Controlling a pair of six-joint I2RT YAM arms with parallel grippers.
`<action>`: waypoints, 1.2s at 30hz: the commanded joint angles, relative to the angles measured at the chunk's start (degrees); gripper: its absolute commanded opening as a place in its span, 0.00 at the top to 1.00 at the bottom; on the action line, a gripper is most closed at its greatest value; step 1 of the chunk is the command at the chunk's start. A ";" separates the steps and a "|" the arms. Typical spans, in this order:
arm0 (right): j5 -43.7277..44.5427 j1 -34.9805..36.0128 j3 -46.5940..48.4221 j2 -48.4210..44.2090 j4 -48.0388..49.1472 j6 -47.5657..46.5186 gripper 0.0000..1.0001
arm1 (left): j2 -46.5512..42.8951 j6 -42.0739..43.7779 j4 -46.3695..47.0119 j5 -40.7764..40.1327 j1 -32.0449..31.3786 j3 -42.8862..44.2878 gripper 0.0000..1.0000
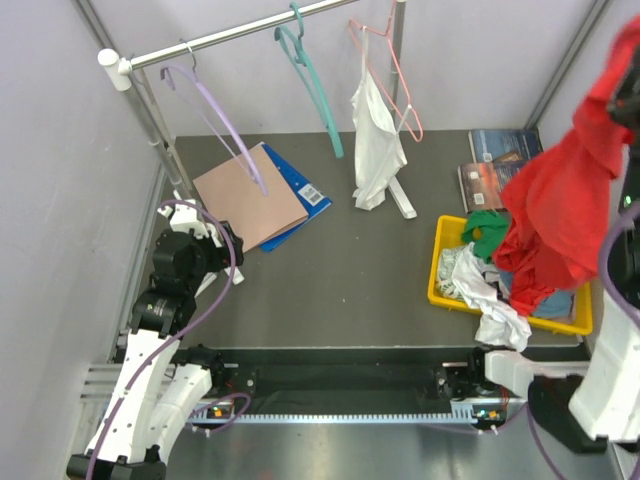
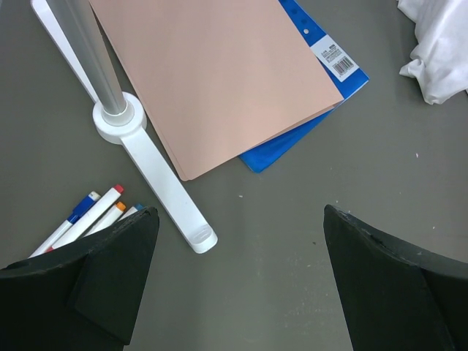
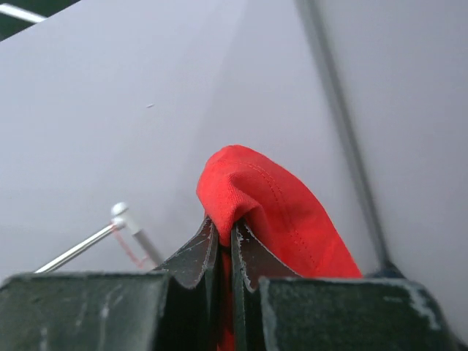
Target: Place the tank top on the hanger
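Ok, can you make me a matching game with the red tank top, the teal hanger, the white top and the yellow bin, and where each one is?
Things:
1. tank top
2. hanger
3. white top
4. yellow bin

Places:
A. sitting on the table with clothes in it
B. hanging bare on the rail
C. pinched in the right gripper, lifted up high
D. hanging on the pink hanger

Pairs: 1-C, 2-B, 3-D, 4-A.
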 commanded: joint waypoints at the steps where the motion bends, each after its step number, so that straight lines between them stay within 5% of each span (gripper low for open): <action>1: -23.80 -0.47 6.42 8.23 4.33 3.99 1.00 | -0.50 0.99 2.81 0.98 -0.01 -0.16 0.01; 7: -31.03 2.60 4.14 8.50 11.81 8.65 1.00 | -0.33 1.16 3.16 2.12 -0.01 -0.25 0.01; 20: -36.21 22.27 9.58 13.95 21.30 9.62 1.00 | 0.55 1.43 3.34 2.74 -0.01 -0.16 0.01; 36: -32.09 43.47 20.83 27.04 32.91 4.00 1.00 | 0.55 1.69 3.25 2.47 -0.01 -0.16 0.01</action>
